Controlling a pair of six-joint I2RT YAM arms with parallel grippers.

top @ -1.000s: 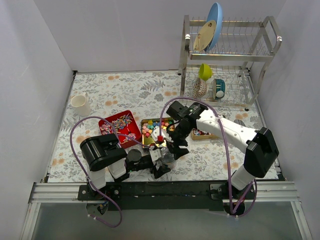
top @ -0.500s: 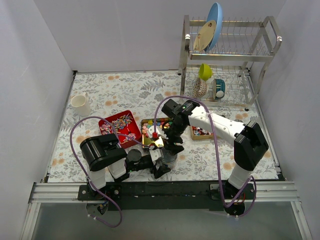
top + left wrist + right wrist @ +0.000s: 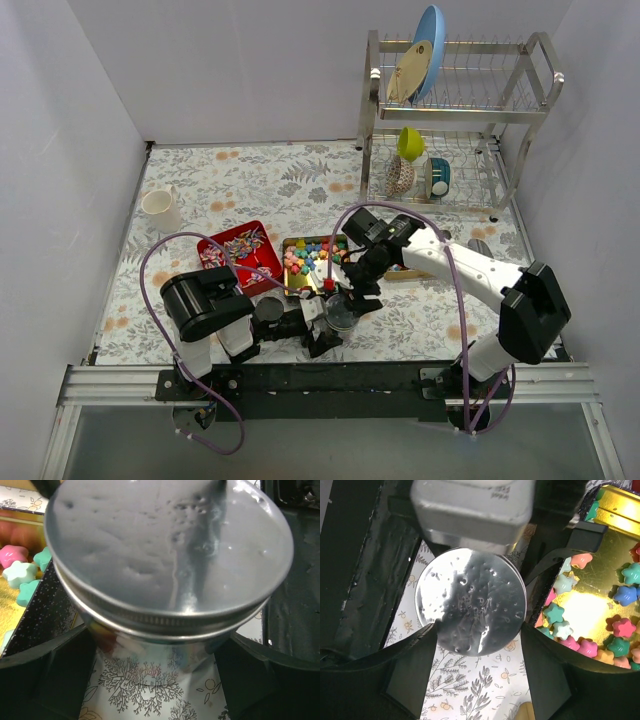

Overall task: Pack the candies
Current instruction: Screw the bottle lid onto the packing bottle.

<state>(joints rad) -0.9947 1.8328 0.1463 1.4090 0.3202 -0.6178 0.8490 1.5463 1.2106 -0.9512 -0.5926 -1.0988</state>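
A clear glass jar [image 3: 150,655] with a round metal lid [image 3: 470,600] stands on the patterned cloth near the table's front. My left gripper [image 3: 155,680] lies low and is shut on the jar's glass body, one finger on each side. My right gripper [image 3: 479,630] comes down from above, its fingers [image 3: 427,645] pressed to opposite edges of the lid. In the top view the jar [image 3: 340,312] sits between both grippers. Star-shaped pastel candies [image 3: 570,615] fill a gold tin [image 3: 297,283] just behind the jar. Some colour shows dimly through the glass.
A red tin [image 3: 262,262] of wrapped candies sits left of the gold tin, and a small tin [image 3: 405,268] to the right under my right arm. A white cup [image 3: 160,210] stands at far left. The dish rack [image 3: 450,120] holds plates and bowls at the back right.
My right arm has swung its elbow out to the right and its wrist has turned over the jar. The jar and my left gripper have not moved.
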